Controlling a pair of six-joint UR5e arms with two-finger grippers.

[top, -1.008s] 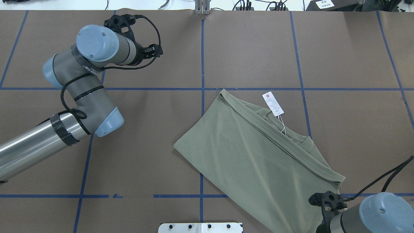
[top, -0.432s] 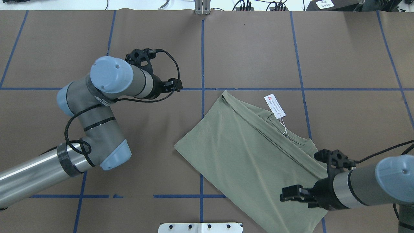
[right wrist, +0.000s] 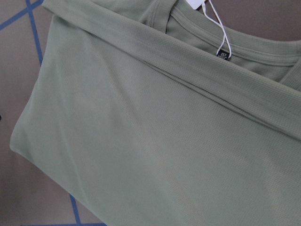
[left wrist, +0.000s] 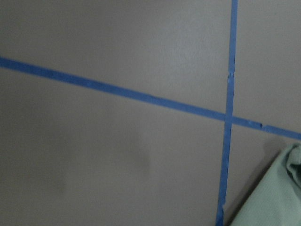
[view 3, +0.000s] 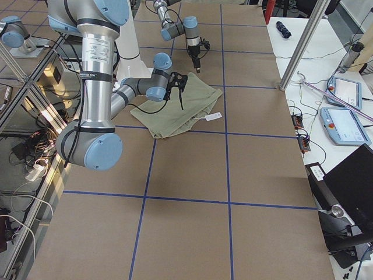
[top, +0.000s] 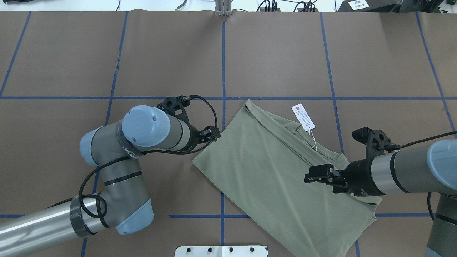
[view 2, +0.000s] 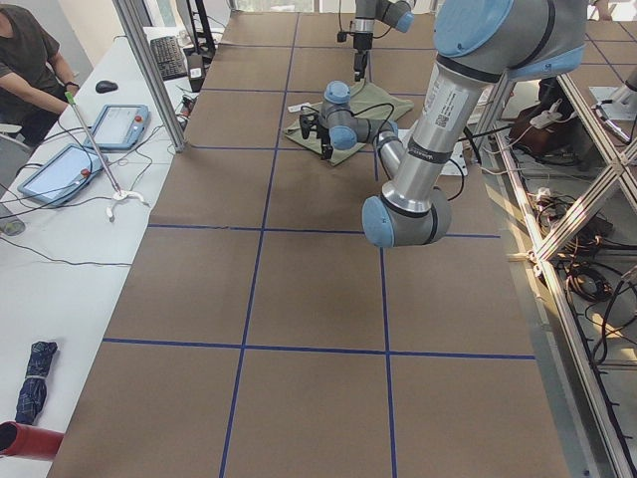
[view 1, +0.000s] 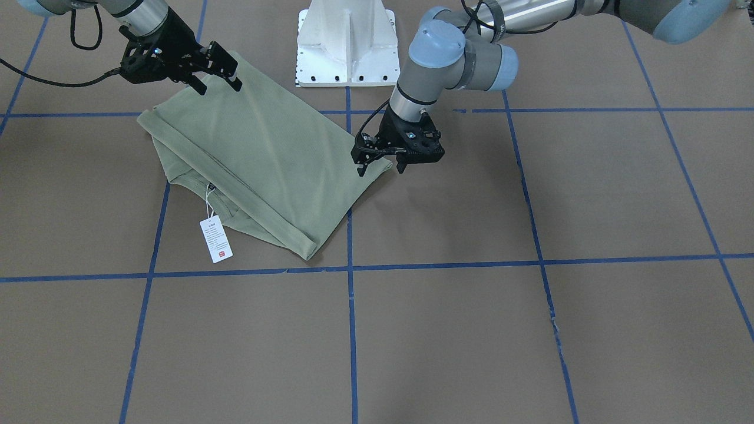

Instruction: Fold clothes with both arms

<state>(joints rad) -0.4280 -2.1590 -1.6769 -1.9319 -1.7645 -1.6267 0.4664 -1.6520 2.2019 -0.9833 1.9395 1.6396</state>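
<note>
The pale green shirt (top: 271, 171) lies folded and flat, slanted across the table's middle, its white hang tag (top: 303, 116) on the brown paper beside the collar. In the front-facing view my left gripper (view 1: 380, 169) hangs open just over the shirt's (view 1: 259, 153) corner nearest that arm, one finger on each side of the tip. My right gripper (view 1: 218, 86) is open too, raised over the shirt's edge near the base. From overhead the right gripper (top: 314, 176) sits above the cloth near the collar end. The right wrist view is filled by the shirt (right wrist: 141, 141) and its neckline.
The white pedestal base (view 1: 347, 41) stands right behind the shirt. Blue tape lines (top: 223, 71) grid the brown table cover. In the exterior left view a person (view 2: 25, 60) sits at a side table with tablets (view 2: 119, 124), and metal framing (view 2: 557, 199) runs along the robot's side.
My left arm has swung from the far left in to the shirt's left corner. My right arm has come forward from the table's near edge over the shirt's right part.
</note>
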